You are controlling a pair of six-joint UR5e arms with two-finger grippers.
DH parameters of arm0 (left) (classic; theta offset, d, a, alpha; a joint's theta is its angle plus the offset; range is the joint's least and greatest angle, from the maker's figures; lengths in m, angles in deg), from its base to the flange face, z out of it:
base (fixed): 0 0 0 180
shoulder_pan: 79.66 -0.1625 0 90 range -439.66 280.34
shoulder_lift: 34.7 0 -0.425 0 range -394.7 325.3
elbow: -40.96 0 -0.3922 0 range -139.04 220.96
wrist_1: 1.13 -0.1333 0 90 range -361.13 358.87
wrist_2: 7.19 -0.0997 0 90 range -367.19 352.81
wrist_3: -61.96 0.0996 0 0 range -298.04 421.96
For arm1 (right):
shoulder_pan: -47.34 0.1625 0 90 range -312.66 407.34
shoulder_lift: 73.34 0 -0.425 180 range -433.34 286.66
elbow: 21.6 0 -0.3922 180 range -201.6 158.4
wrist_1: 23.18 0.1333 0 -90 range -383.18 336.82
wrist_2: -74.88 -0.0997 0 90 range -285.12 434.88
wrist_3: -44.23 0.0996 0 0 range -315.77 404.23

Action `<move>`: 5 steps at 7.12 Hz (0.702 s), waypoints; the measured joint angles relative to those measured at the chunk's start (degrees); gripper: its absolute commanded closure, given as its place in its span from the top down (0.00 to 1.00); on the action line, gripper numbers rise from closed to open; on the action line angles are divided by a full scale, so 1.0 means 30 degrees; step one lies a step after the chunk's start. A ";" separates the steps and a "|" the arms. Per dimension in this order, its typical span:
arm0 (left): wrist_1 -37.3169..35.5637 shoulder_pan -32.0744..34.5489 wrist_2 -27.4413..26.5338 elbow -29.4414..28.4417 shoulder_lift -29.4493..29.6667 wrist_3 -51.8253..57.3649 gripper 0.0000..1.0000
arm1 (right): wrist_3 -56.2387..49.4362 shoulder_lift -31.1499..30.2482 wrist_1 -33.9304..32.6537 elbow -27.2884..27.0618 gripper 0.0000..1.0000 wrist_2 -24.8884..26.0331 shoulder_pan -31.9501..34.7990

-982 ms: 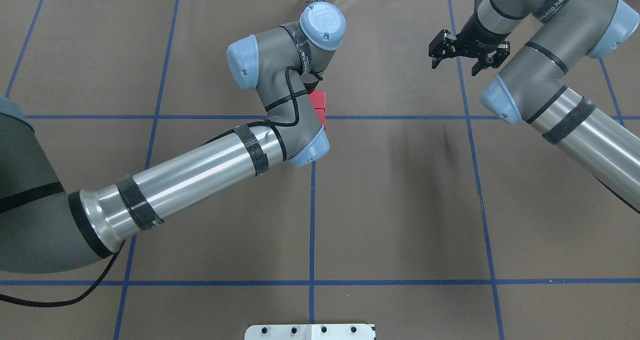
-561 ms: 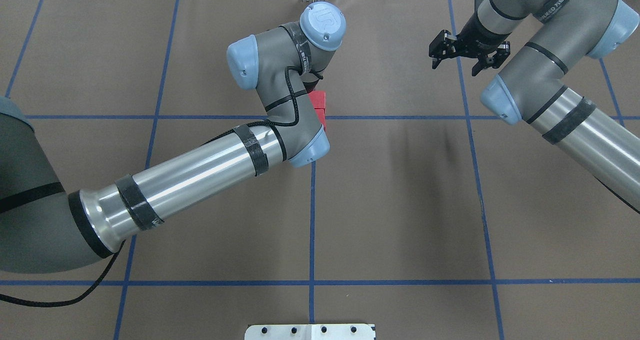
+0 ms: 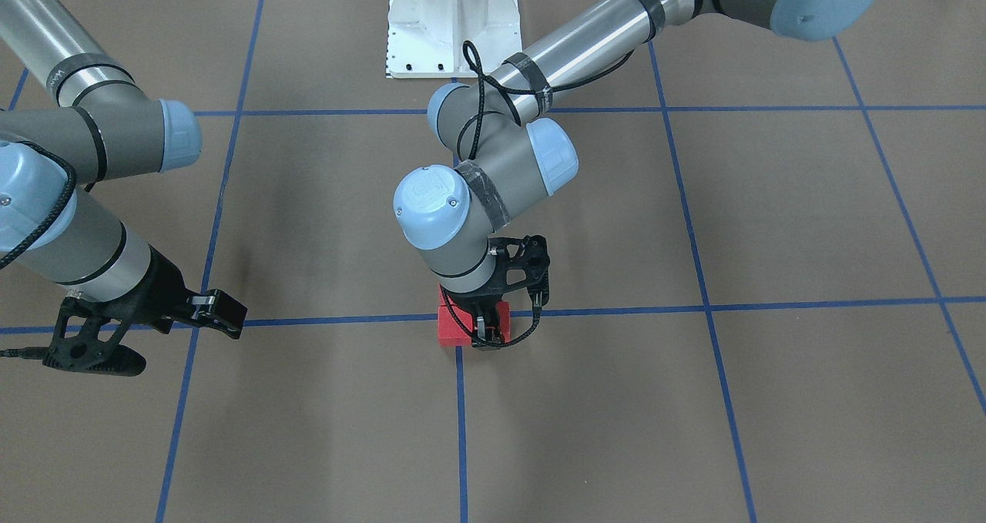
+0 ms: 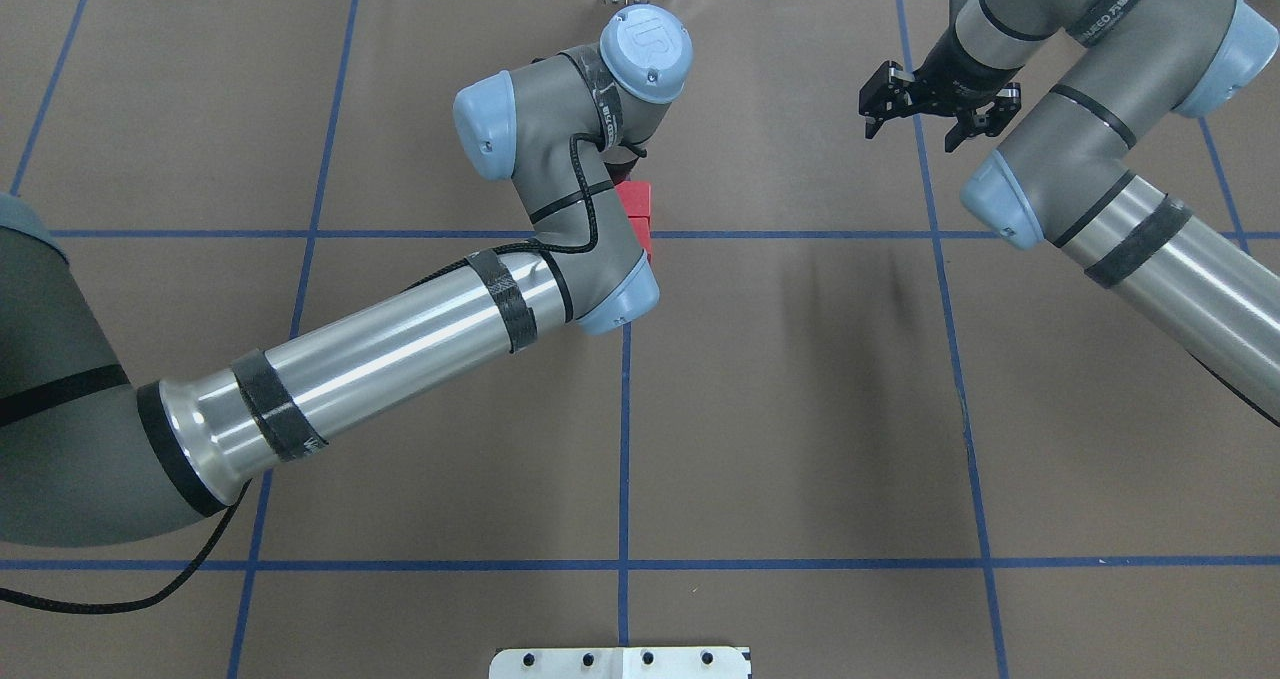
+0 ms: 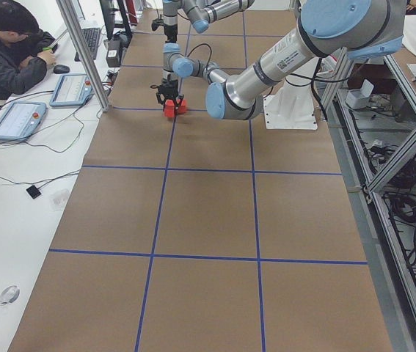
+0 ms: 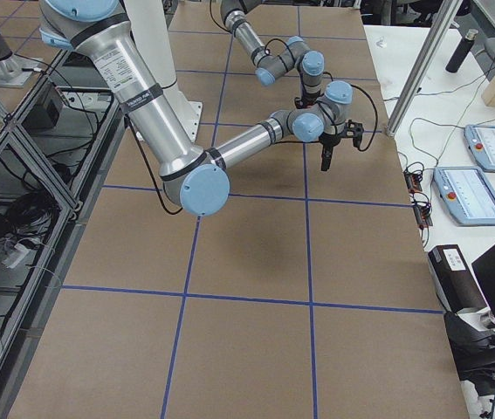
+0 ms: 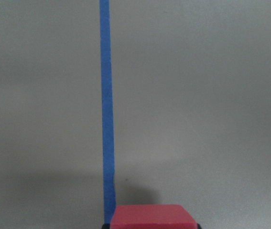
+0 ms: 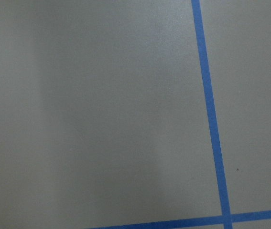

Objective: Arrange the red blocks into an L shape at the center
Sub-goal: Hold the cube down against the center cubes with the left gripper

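The red blocks [image 3: 453, 327] sit pressed together where two blue tape lines cross, at the center. My left wrist hides part of them, so their layout is unclear. In the overhead view two red faces [image 4: 637, 209] show beside the wrist. My left gripper [image 3: 487, 336] points straight down and is shut on one red block [image 7: 149, 215], which fills the bottom edge of the left wrist view. My right gripper [image 4: 935, 117] hangs open and holds nothing, far to the right of the blocks, above a blue line [image 8: 207, 105].
The robot's white base plate [image 4: 620, 663] stands at the near edge. A person [image 5: 9, 51] sits at a side desk with tablets [image 5: 17, 121] beyond the table's far edge. Bare brown surface with blue grid lines [image 4: 800, 562] surrounds the blocks.
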 measured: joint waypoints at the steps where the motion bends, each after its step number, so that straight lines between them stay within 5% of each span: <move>1: 0.0001 -0.0010 -0.0002 0.0000 -0.0003 0.0044 0.22 | -0.0010 0.0000 0.0000 0.0000 0.99 0.0000 0.0000; 4: 0.0002 -0.0046 -0.0003 0.0025 0.0002 0.0151 0.26 | -0.0064 0.0000 0.0000 0.0024 0.99 0.0000 0.0000; 5: 0.0002 -0.0052 -0.0003 0.0026 0.0000 0.0162 0.99 | -0.0070 0.0000 0.0000 0.0036 0.99 0.0000 -0.0001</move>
